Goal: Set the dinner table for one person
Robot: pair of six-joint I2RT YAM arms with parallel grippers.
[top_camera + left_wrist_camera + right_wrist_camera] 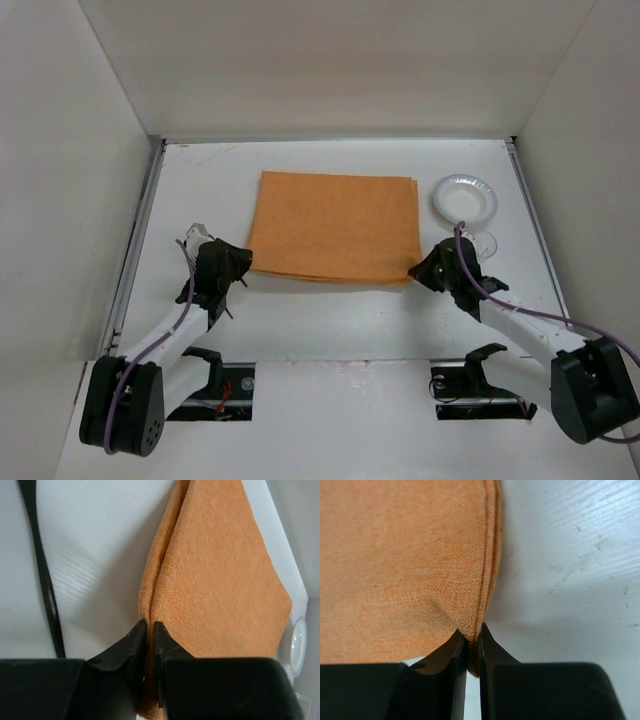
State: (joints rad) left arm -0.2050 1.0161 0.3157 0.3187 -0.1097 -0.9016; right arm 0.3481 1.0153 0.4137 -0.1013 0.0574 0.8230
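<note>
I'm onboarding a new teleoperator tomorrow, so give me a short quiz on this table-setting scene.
1. True or false: the left gripper is shut on a corner of the orange cloth mat.
2. On the dinner table, the white plate lies: A) on the mat; B) beside the mat, on the right arm's side; C) by the left arm's base.
3. What does the right gripper pinch?
Key: 1 true; 2 B; 3 the mat's near right corner.
</note>
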